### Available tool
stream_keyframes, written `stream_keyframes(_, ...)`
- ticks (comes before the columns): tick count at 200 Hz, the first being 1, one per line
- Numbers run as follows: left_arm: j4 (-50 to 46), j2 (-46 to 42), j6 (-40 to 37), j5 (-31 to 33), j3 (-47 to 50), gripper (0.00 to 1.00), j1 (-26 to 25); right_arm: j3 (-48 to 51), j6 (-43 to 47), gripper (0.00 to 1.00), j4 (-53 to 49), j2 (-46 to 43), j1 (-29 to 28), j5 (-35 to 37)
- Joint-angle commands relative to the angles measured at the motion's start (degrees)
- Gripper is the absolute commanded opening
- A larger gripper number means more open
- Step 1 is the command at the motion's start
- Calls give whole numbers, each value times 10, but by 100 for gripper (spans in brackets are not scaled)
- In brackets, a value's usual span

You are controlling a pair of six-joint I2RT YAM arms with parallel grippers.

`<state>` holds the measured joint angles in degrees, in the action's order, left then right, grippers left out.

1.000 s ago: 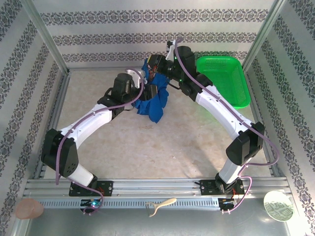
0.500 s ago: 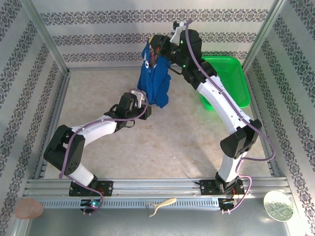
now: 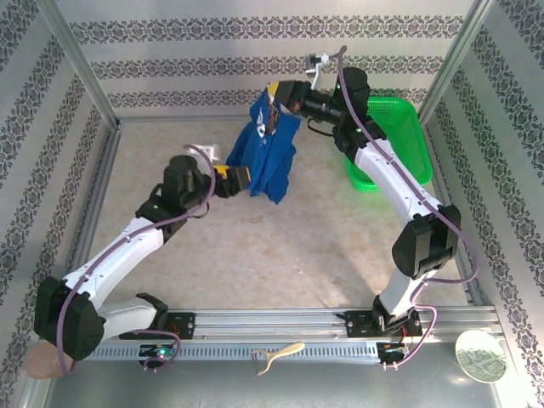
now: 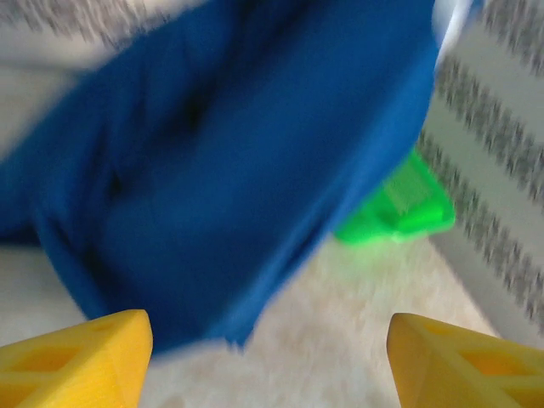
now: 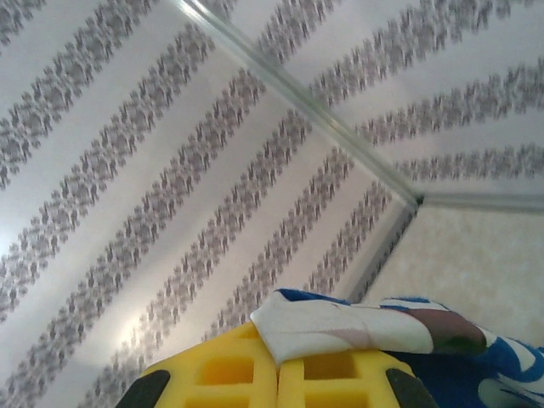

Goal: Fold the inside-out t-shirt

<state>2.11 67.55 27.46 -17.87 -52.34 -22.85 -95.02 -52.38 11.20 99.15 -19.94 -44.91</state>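
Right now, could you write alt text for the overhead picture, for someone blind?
Seen from above, the right pincer holds a blue t-shirt dangling above a pale table. The left pincer, open, points at its lower edge; a green basket sits far right.

Light is bright and even, shadows on the table [image 3: 289, 246] soft. The left wrist view is blurred, the t-shirt [image 4: 238, 161] smeared.

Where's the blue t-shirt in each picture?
Top view: t-shirt hangs at upper middle from the right hand.
Left wrist view: t-shirt spreads across the upper left, blurred.
Right wrist view: t-shirt bunched at the bottom edge.
Shared landmark: the patterned wall.
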Motion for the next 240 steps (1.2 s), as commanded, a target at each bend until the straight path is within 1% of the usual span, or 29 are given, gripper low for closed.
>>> stream_keyframes(1, -10, 40, 50, -57, -22, 75, 55, 36, -22, 0, 159, 7, 14, -167)
stream_keyframes(12, 8, 64, 67, -85, -32, 75, 72, 61, -60, 0, 216, 14, 22, -187)
stream_keyframes(30, 38, 100, 77, -114, -45, 75, 77, 93, -103, 0, 285, 19, 24, -201)
stream_keyframes(55, 122, 138, 119, -162, -43, 75, 76, 121, -111, 0, 304, 17, 22, -202)
stream_keyframes(71, 177, 155, 146, -182, -45, 76, 75, 138, -110, 0, 308, 14, 21, -200)
stream_keyframes(94, 223, 174, 167, -195, -57, 76, 71, 157, -107, 0, 312, 12, 19, -193)
stream_keyframes(131, 227, 203, 169, -203, -85, 76, 61, 169, -108, 0, 312, 14, 14, -186)
stream_keyframes(145, 230, 213, 172, -200, -88, 76, 59, 170, -109, 0, 327, 14, 11, -184)
stream_keyframes(187, 281, 252, 206, -206, -108, 76, 54, 172, -111, 0, 329, 13, 3, -179)
stream_keyframes(193, 293, 257, 212, -210, -112, 73, 52, 174, -110, 0, 330, 13, 2, -177)
stream_keyframes(198, 303, 261, 218, -215, -116, 68, 50, 176, -110, 0, 329, 13, 2, -176)
stream_keyframes(205, 321, 266, 227, -221, -119, 57, 49, 179, -109, 0, 329, 13, 0, -173)
stream_keyframes(208, 330, 268, 233, -223, -121, 51, 47, 181, -108, 0, 329, 14, 1, -171)
stream_keyframes(213, 348, 271, 244, -228, -122, 37, 46, 184, -108, 0, 329, 14, 1, -169)
stream_keyframes(219, 375, 275, 261, -234, -124, 23, 44, 188, -107, 0, 330, 15, 1, -167)
stream_keyframes(231, 434, 285, 305, -246, -124, 0, 45, 199, -106, 0, 329, 15, 2, -157)
stream_keyframes(240, 469, 289, 334, -248, -124, 0, 45, 211, -106, 0, 329, 12, 6, -145)
